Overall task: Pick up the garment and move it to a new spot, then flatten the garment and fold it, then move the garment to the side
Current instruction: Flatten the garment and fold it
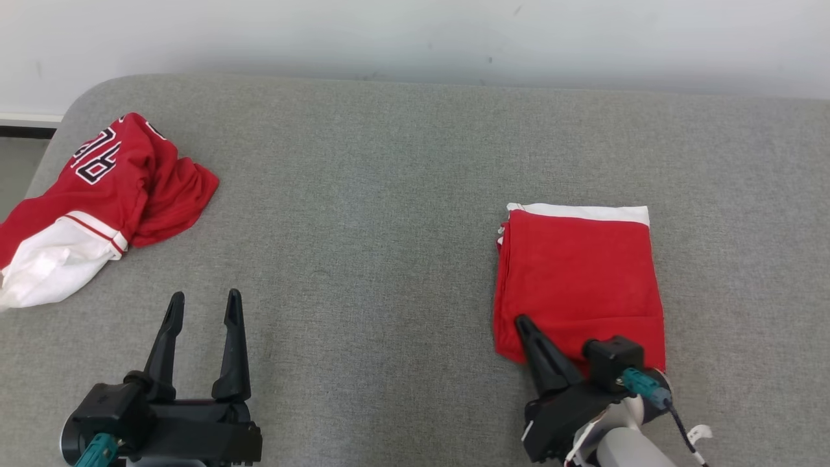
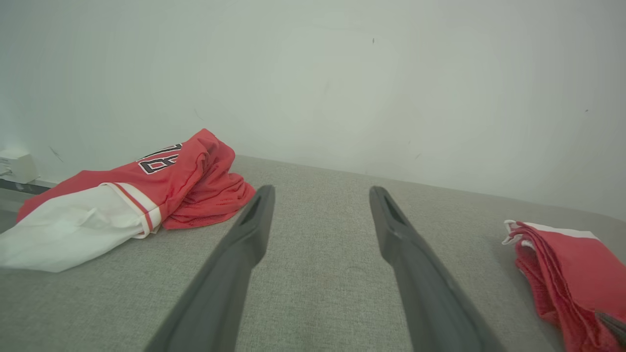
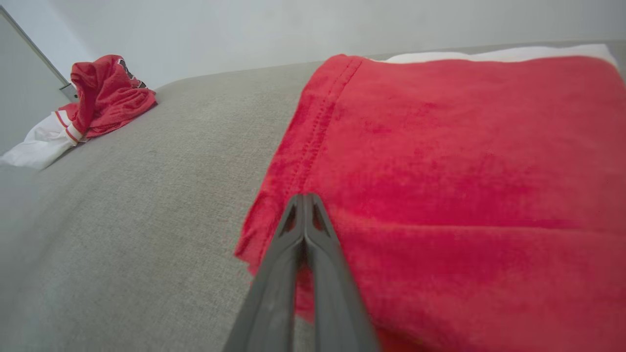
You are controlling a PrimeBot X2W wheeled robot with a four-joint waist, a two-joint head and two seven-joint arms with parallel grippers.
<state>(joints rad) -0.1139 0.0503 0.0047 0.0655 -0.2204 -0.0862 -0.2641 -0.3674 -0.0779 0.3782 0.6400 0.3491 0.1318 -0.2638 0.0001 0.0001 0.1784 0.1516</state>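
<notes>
A folded red cloth garment (image 1: pixel 579 279) is laid rightward on a grey fabric worktop (image 1: pixel 363 259). The right pincer (image 1: pixel 522 322) is clenched at its near corner, likely for dragging aside; the left pincer (image 1: pixel 205 298) is released.

loc: bare test rm, lab-like | sfc: grey cloth-covered pad (image 1: pixel 389 162), rounded far-left corner, vs plain white wall (image 1: pixel 415 32) | props: folded red garment (image 1: pixel 580 279) right of centre, crumpled jersey (image 1: pixel 130 175) at left edge
</notes>
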